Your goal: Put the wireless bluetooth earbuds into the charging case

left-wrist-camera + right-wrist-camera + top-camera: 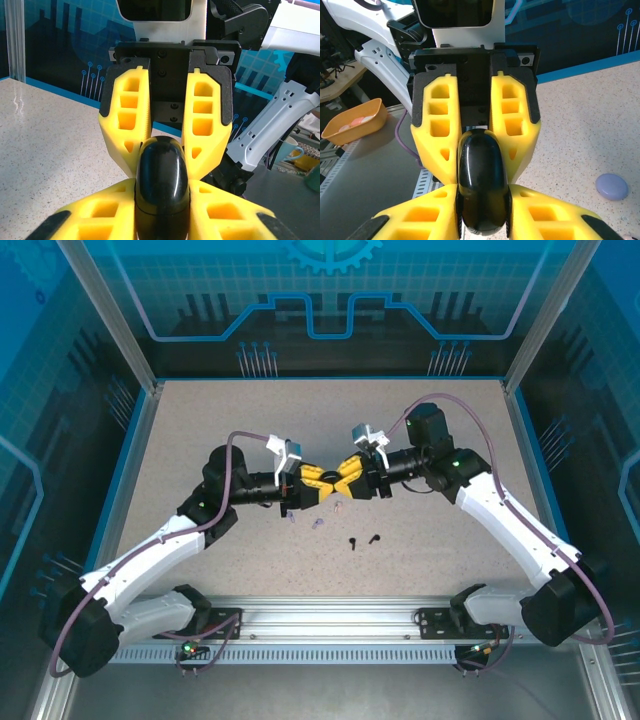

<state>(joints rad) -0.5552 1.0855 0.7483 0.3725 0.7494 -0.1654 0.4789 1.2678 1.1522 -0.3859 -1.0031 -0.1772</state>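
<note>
A glossy black charging case is pinched from opposite ends by both yellow-fingered grippers above the middle of the table. My left gripper is shut on its near end, the fingers pressed flat on both sides. My right gripper is shut on the other end of the case. From above, the left gripper and right gripper meet tip to tip. Two black earbuds lie on the table just in front of them. Two lilac earbuds lie to their left.
A lilac round disc rests on the speckled table beside my right gripper. An orange tray with pink items sits off the table. The aluminium rail with both arm bases runs along the near edge.
</note>
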